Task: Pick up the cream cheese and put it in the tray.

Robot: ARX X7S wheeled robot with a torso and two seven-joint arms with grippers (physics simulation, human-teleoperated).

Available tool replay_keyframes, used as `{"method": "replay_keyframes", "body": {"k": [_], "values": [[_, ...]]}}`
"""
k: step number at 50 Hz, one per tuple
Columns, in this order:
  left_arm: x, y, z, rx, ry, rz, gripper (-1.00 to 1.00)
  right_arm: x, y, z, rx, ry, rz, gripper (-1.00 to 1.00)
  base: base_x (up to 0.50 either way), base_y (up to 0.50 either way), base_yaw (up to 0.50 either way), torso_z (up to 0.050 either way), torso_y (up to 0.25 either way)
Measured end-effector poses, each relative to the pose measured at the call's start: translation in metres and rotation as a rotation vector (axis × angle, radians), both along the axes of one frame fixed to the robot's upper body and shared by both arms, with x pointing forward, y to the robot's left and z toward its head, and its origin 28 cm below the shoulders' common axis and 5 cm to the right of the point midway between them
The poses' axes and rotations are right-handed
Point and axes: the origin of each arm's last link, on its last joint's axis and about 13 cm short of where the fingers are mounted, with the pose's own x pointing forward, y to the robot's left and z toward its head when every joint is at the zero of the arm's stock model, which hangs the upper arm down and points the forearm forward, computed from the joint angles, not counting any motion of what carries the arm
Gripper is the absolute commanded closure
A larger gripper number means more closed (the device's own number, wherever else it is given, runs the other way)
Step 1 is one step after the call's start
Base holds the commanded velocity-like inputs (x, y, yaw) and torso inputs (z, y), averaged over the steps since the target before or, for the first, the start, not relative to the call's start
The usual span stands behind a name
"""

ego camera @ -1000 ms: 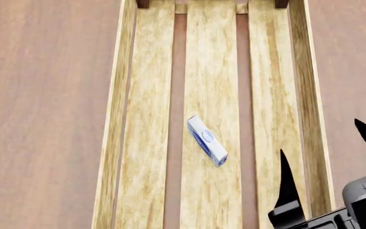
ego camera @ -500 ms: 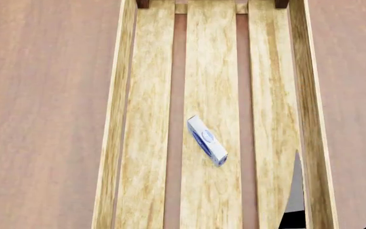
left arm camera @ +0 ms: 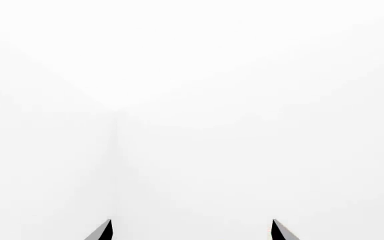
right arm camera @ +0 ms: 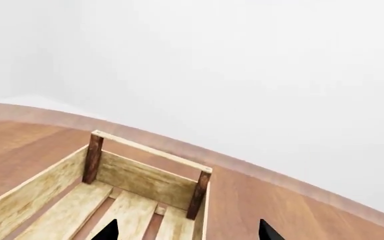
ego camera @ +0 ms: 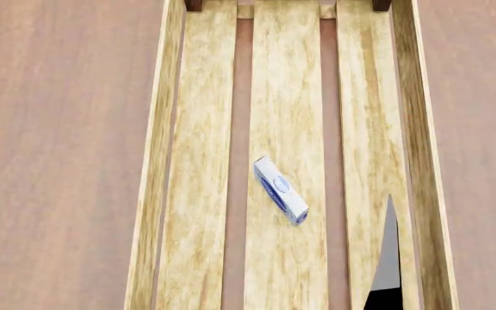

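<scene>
R gripper (ego camera: pixel 389 258) higher; cheese (ego camera: pixel 281 190) in tray (ego camera: pixel 158 161).

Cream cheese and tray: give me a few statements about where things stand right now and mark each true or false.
1. The cream cheese lies inside the tray. True.
2. The cream cheese rests on the tray's middle slat. True.
3. The right gripper is shut on the cream cheese. False: it is open and holds nothing.
4. The cream cheese lies square to the slats. False: it lies at an angle across them.
5. The left gripper is open, facing only blank white. True.
</scene>
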Motion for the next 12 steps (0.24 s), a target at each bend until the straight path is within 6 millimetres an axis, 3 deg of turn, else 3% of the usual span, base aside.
{"method": "replay_keyframes", "body": {"k": [12], "values": [[-0.006,0.001,0.018,0.031,-0.062,-0.019,-1.00,-0.006,0.003,0.005,0.006,-0.033,0.020,-1.00,0.00,0.00,0.00,0.000,0.000]]}}
